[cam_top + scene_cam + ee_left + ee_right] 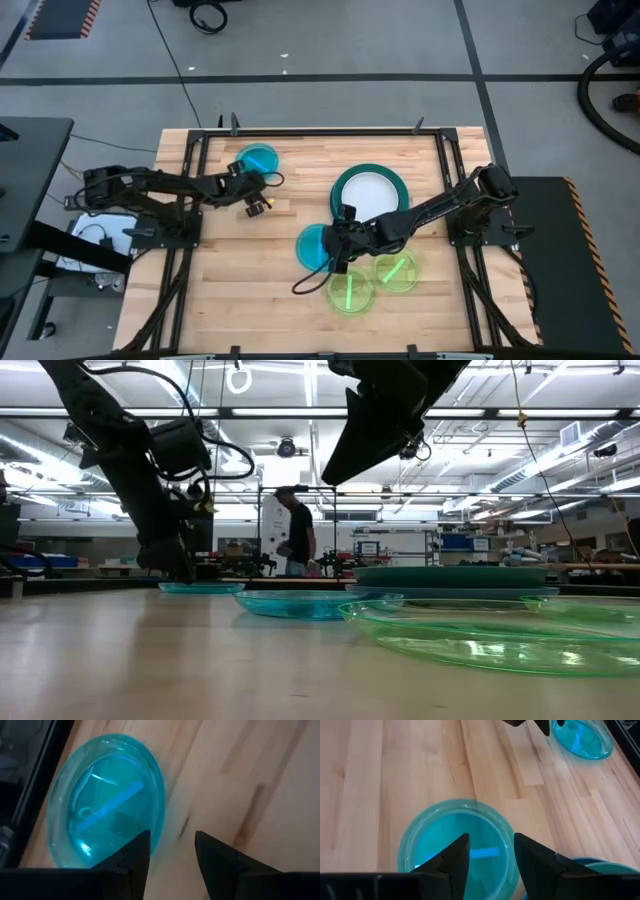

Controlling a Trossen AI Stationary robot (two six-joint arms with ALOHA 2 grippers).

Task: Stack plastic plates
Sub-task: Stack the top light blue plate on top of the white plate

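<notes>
A small cyan plate (258, 160) (105, 802) lies flat near the table's far edge. My left gripper (262, 190) (172, 845) is open and low at the plate's near rim, with one finger over the rim and the other over bare wood. A second cyan plate (314, 245) (457, 845) lies mid-table. My right gripper (336, 245) (490, 845) is open and hovers well above it (380, 420). A white plate rests on a large teal one (370, 193). Two neon-green plates (350, 292) (397, 270) lie near the near edge. No black plate shows. My left gripper stands open at the near rim (150, 827) of the far cyan plate, slanting down from the table's left. One finger (140, 845) overlaps the rim, but I cannot tell whether it touches. The plate lies flat on the wood.
A black metal frame (320, 131) runs around the wooden table. Bare wood lies at the table's near left (240, 290). A person (298, 530) stands in the room far behind the table. Cables hang from both arms.
</notes>
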